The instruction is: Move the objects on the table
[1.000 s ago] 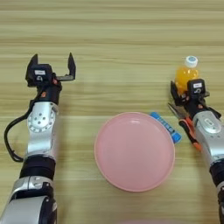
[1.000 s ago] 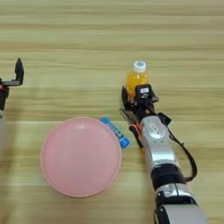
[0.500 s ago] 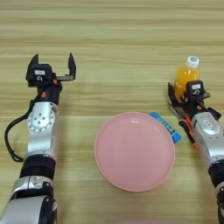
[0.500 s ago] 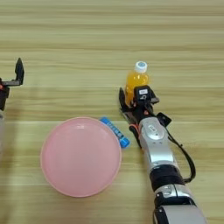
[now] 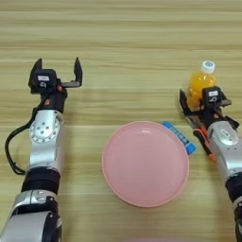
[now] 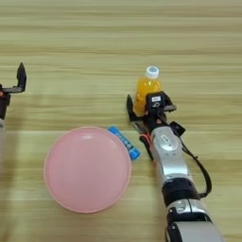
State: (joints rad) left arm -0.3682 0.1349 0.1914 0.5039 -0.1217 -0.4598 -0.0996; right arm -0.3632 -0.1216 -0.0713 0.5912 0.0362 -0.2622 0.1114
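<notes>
The right gripper has opened wider since a second ago. The right gripper point(image 6: 142, 109) sits just short of the orange-drink bottle point(image 6: 145, 89), fingers spread as if letting go of the pliers, covering them. The left gripper point(image 5: 56, 75) waits spread wide. The blue stick point(image 6: 124, 142) touches the pink plate point(image 6: 87, 168).

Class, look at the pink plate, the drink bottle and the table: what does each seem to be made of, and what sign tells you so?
Plate: probably plastic, smooth and matt, judging by its even pink colour and soft sheen.
Bottle: likely clear plastic, since the orange drink shows through, with an opaque white cap.
Table: wood or a wood-look laminate; horizontal grain stripes show, but which one cannot be told.
</notes>
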